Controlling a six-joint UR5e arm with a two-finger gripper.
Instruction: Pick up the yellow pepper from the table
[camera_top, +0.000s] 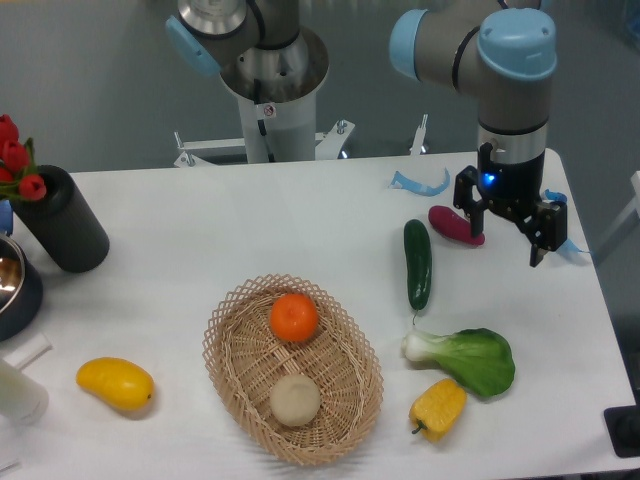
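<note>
The yellow pepper (438, 408) lies on its side near the front right of the white table (200, 230), just below a leafy green bok choy (470, 358). It is small and lobed, with its stem end pointing to the front left. My gripper (503, 230) hangs over the back right of the table, well behind the pepper and apart from it. Its two dark fingers (540, 240) stand wide apart and open, with nothing between them.
A magenta vegetable (455, 225) lies beside the gripper, and a cucumber (417, 263) lies left of it. A wicker basket (250, 340) holds an orange and a pale round item. A smooth yellow mango (115, 384), a black vase (62, 235) and a metal bowl (12, 285) sit at the left.
</note>
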